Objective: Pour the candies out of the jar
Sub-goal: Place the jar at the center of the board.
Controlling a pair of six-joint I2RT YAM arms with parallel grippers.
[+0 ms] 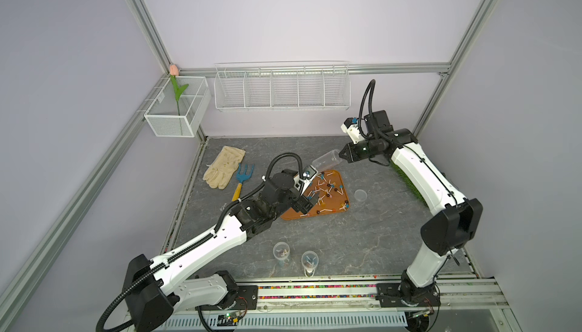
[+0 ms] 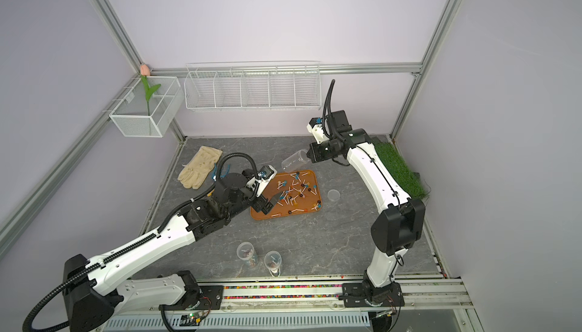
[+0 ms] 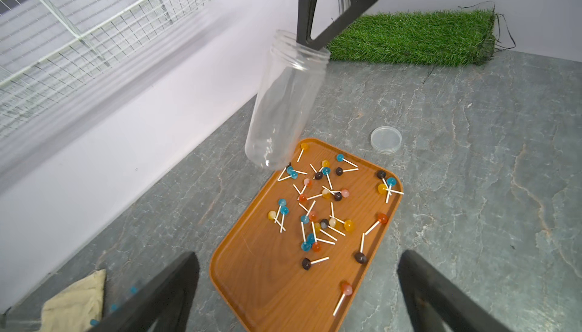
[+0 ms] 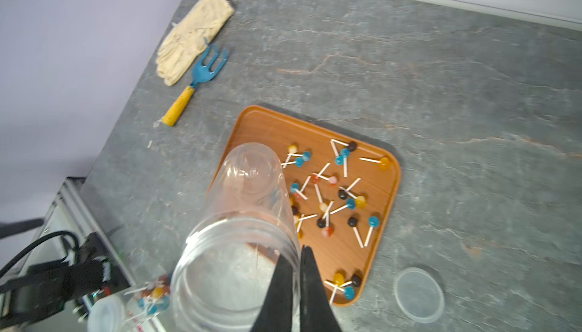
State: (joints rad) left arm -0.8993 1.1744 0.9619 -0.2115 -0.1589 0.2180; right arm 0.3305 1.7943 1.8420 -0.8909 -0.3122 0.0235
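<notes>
At the far corner of the tray (image 3: pixel 252 283), the right gripper (image 4: pixel 299 253) is pinching the rim of the jar (image 4: pixel 239 220). Its jaws are pressing together on the clear wall, one finger inside the mouth and one outside. The jar is hanging tilted, with the threaded mouth uppermost at the claw and the base dipping toward that corner. Whether the base is touching the tray I cannot tell. The jar is showing empty.

The candies (image 3: pixel 318 207) are lying scattered across the tray, inside its raised lip. A clear lid (image 3: pixel 386 140) is lying flat on the table (image 3: pixel 472 188) just beside the tray, apart from it. The left gripper (image 2: pixel 273 203) is hovering over the near end of the tray, jaws spread wide and gripping nothing. Two further jars (image 1: pixel 281 251) are standing near the front edge of the table, with candies showing inside them.

Assessment: for the held jar, pouring is looking complete. It is appearing to be thin, light plastic, smooth enough to slip and likely to flex at mid-body. The threaded rim is looking like the stiffest place to hold, and the present grip is sitting there. The candies are looking light and hard-headed on thin sticks, so they are likely to roll and bounce. The lip is the only thing containing them.
</notes>
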